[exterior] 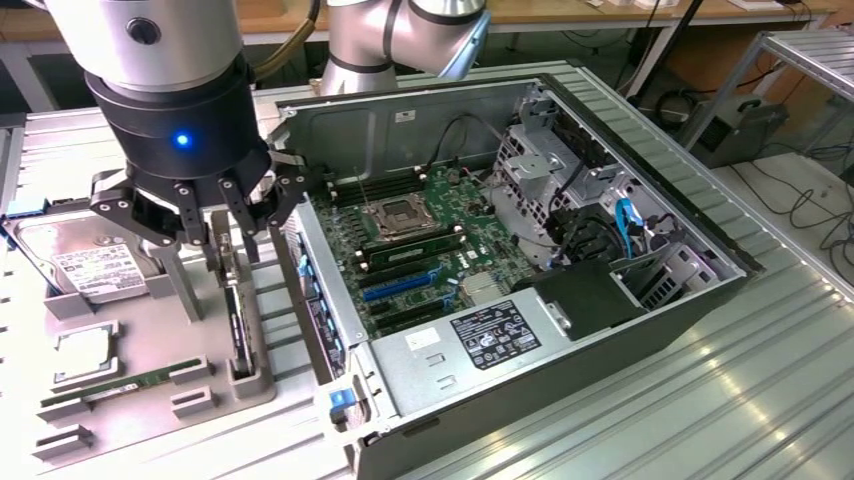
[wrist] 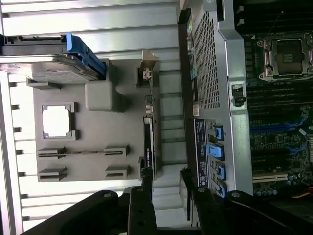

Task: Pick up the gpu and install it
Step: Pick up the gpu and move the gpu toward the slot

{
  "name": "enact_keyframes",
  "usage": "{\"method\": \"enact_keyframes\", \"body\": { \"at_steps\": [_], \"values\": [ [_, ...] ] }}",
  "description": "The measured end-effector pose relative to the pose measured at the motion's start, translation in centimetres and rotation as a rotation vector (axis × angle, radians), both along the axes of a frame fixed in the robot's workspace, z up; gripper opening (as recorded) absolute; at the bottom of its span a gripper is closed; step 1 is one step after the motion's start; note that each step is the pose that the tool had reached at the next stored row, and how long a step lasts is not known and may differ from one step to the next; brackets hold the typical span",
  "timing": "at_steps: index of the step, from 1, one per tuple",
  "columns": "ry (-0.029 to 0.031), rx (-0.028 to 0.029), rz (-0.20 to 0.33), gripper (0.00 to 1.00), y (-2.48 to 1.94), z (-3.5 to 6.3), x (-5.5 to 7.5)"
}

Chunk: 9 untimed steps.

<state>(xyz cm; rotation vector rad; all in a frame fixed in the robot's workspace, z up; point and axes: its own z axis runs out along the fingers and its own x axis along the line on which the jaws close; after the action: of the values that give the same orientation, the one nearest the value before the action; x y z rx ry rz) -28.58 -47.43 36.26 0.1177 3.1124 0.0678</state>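
Hand: the hand (exterior: pixel 224 238) was part open and pinched nothing; I had it hanging over the card at the left of the exterior view.
Gpu place: the gpu (exterior: pixel 238 325) stood in a slot of the grey fixture (exterior: pixel 160 400) on the desk (exterior: pixel 667 420), just beside the open computer case (exterior: pixel 534 340).
Why parked so: it rested on its long edge, which I judged left both flat faces free for fingers closing from either side.
Long axis: it ran from upper left toward lower left of the exterior view, roughly alongside the case's near wall.
Pointing: the silvery bracket (wrist: pixel 146 73) sat at the end nearer the hard drive (exterior: pixel 91 265), with the thin edge up.
Install: not done; the blue slots (exterior: pixel 400 287) on the motherboard (exterior: pixel 441 235) were bare.
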Motion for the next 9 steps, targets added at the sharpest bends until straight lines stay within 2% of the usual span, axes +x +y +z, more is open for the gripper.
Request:
{"method": "enact_keyframes", "body": {
  "at_steps": [9],
  "values": [
    [0.0000, 0.0000, 0.000, 0.36, 0.01, -0.36, -0.32]
  ]
}}
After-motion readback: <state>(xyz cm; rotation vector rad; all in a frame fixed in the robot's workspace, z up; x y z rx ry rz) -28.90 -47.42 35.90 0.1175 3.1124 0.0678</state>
